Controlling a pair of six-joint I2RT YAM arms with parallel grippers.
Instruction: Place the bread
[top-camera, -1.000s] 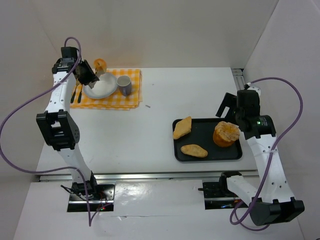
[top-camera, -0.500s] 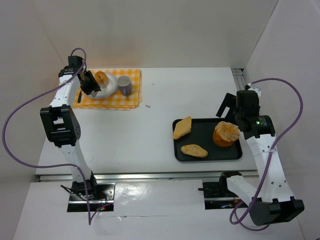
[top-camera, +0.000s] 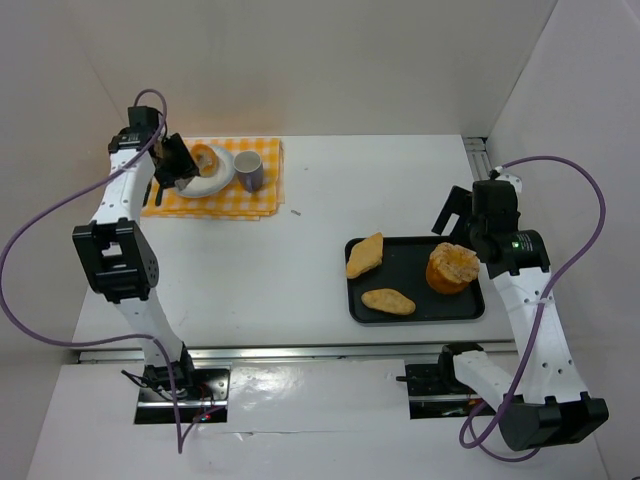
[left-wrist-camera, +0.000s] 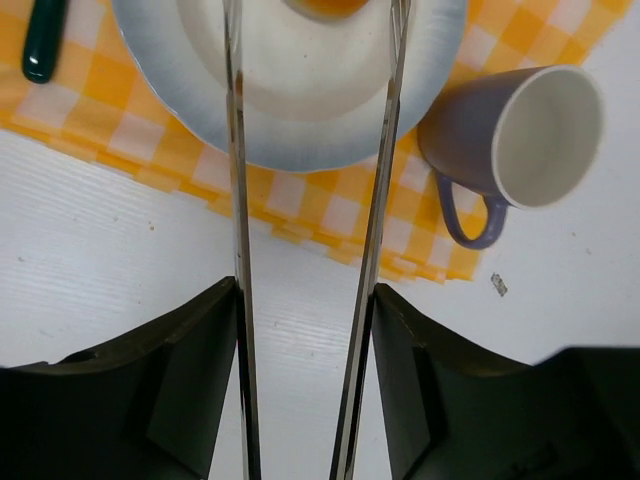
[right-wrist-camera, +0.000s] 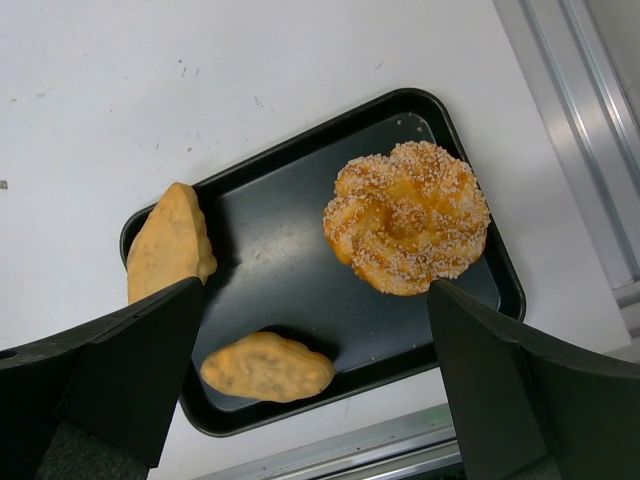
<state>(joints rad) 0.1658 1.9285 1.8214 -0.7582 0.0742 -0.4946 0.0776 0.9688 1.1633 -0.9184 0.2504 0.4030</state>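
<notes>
It looked like a robotics lab booth: a plain white tabletop (top-camera: 400, 200) boxed in by bare white panel walls (top-camera: 350, 60), with aluminium rails (top-camera: 300, 351) along its near edge.

A golden-orange bread (top-camera: 204, 157) lies on the white plate (top-camera: 214, 183).

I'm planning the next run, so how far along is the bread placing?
Done: one bread piece lies on the plate. In hand: nothing; the left hand stands open beside that piece, and the right hand is open above the tray. Left: three pieces sit on the tray, if they go too.
</notes>
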